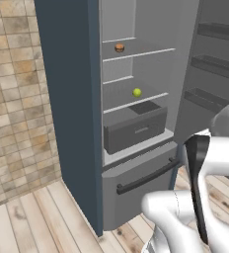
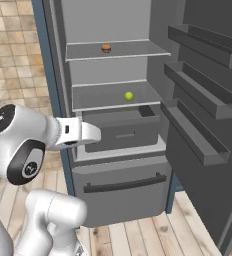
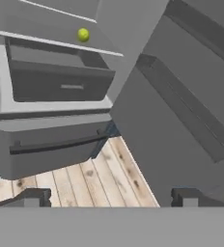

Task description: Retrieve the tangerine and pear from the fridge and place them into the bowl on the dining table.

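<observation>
On the middle shelf of the open fridge the pear sits alone, near the shelf's front edge; the tangerine rests one shelf higher, further back. Both fruit are untouched. The gripper stands released, its two finger tips set wide apart with nothing between them.

In the hand view the pear lies ahead of the jaws and well above them, off toward the upper left, and well apart; the camera looks mostly at the drawer and the wood floor. In my judgement the hand must rise and advance into the fridge before any grasp. Both fruit are round, so no long axis governs the approach.

The right base view shows the tangerine and the door's shelves; the hand view omits the tangerine.
</observation>
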